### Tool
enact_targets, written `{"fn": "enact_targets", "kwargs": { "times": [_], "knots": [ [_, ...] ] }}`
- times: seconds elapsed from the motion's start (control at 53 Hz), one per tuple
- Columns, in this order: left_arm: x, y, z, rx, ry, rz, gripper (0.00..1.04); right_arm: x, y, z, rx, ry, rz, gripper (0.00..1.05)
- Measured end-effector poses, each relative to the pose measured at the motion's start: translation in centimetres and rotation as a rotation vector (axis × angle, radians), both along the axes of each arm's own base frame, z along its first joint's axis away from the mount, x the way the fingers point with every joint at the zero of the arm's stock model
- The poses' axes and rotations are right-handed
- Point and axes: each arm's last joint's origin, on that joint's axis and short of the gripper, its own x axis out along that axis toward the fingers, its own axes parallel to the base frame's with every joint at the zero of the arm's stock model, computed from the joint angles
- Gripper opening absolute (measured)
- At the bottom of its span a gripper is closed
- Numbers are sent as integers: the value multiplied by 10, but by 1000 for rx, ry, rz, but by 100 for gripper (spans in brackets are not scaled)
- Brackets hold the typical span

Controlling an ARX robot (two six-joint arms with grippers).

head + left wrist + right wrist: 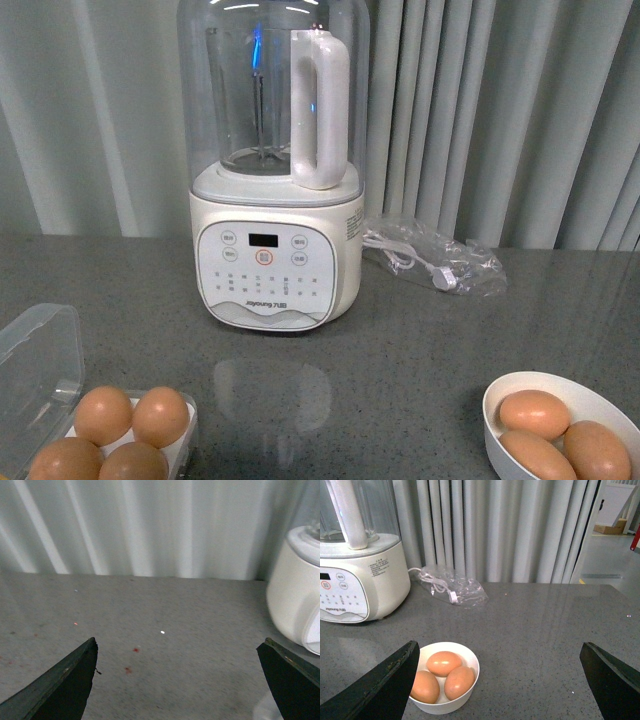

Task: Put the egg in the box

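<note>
Egg [161, 416]: orange-brown and smooth, seated in the box [189, 437] in the rear cup on the side toward the blender [275, 260]. Three more eggs [103, 415] fill the other cups, so all four cups are occupied. The box's clear lid [38, 365] is swung open on the side away from the blender.

Box position: on the grey tabletop [400, 350], in front of the blender and off to its left, well apart from it.

White bowl [445, 707]: in front of the blender and off to its right. It holds three bowl eggs [443, 663] of the same colour, lying against one another.

Clear bag [435, 255] with a white cable inside: just right of the blender's base, near the curtain [500, 120].

Left claw [178, 642]: fingers spread wide apart above bare tabletop, with the blender's white base at the edge of its wrist view.

Right claw [500, 645]: fingers spread wide apart, raised above the tabletop. The bowl is below it, close to one finger [385, 685].

Neither claw shows in the front view.
</note>
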Motion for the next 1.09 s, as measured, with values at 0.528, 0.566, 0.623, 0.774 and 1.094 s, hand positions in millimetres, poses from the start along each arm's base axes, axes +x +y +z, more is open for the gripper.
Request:
{"fn": "enact_targets", "kwargs": {
  "times": [0.528,0.566,0.623,0.774,1.094],
  "knots": [
    [44,4,-47,240,295,118,98,0,0,0,0,0,0,97],
    [44,1,-48,244,296,110,98,0,0,0,0,0,0,97],
    [44,-3,-49,243,308,85,98,0,0,0,0,0,0,97],
    [41,-15,-49,193,332,-27,98,0,0,0,0,0,0,97],
    [25,-36,-48,-120,468,-296,98,0,0,0,0,0,0,97]
  ]
}}
